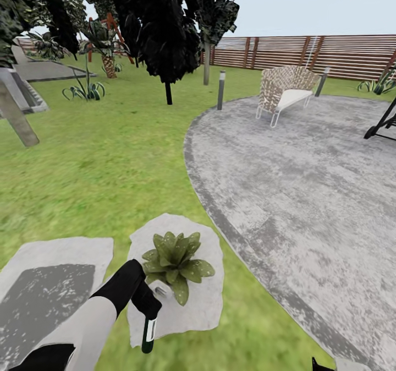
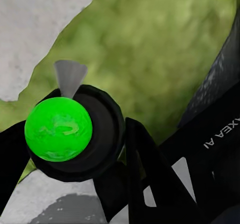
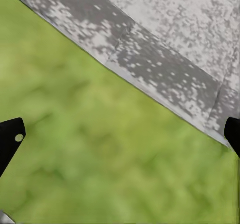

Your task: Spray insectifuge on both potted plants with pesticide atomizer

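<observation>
We find the pesticide atomizer (image 1: 148, 335) pinched in the left tool (image 1: 146, 305), hanging just near of the potted plant (image 1: 176, 260) on its stepping stone (image 1: 203, 305). Right tool (image 3: 120, 134) spread over lawn. Risk: spray missing far leaves.

The left arm reached forward and inward from the lower left of the head view, white forearm giving way to a black wrist. Its left gripper (image 1: 147, 310) pointed downward, fingers clamped around the pesticide atomizer (image 1: 148, 335), which hung below the gripper. The right gripper (image 3: 120, 134) faced downward, its two black fingertips (image 3: 10, 139) spread wide apart with nothing between them.
</observation>
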Robot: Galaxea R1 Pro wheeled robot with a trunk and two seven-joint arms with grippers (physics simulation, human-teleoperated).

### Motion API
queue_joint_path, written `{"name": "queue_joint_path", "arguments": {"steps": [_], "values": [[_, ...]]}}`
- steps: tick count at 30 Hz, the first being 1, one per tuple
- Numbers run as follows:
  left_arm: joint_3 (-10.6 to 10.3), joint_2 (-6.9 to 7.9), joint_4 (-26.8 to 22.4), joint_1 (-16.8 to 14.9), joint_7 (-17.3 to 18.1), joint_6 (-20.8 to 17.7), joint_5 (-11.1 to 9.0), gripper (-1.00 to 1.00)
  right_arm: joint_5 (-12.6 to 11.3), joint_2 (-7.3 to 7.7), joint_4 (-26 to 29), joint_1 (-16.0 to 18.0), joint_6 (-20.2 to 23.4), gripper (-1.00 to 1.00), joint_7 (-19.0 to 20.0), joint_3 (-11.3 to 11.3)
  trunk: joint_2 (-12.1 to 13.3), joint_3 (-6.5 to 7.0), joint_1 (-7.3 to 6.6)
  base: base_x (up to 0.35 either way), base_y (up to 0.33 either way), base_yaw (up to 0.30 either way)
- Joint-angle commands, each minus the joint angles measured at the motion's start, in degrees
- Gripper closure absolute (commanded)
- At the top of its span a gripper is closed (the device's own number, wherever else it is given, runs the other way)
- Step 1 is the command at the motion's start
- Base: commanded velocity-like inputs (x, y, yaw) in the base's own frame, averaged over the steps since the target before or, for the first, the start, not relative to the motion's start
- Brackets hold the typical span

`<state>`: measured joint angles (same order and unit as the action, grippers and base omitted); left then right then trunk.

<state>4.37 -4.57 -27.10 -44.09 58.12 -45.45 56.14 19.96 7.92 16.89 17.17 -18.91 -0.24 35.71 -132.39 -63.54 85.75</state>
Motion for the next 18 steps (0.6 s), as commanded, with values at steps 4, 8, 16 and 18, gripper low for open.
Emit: {"name": "queue_joint_path", "arguments": {"steps": [4,8,16,18], "values": [[0.5,-0.09,-0.1,0.0,0.4,-0.3,0.5,1.00,0.6,-0.01,-0.1,0.1,-0.3,-1.00,0.0,0.4,0.0,-0.05,-0.01,0.000,-0.313,0.077],[0.5,0.11,-0.1,0.0,0.3,-0.3,0.5,1.00,0.6,-0.01,-0.1,0.1,-0.3,-1.00,0.0,0.4,0.0,-0.05,-0.01,0.039,-0.313,0.018],[0.8,0.34,-0.3,1.3,0.3,-0.3,0.5,1.00,0.6,-0.01,-0.1,0.1,-0.3,-1.00,0.0,0.4,0.0,-0.05,-0.01,-0.044,-0.309,0.242],[0.9,0.35,-0.4,2.5,-0.1,-0.3,0.5,1.00,0.6,-0.01,-0.1,0.1,-0.3,-1.00,0.0,0.4,0.0,-0.05,-0.01,-0.194,-0.237,0.277]]}}
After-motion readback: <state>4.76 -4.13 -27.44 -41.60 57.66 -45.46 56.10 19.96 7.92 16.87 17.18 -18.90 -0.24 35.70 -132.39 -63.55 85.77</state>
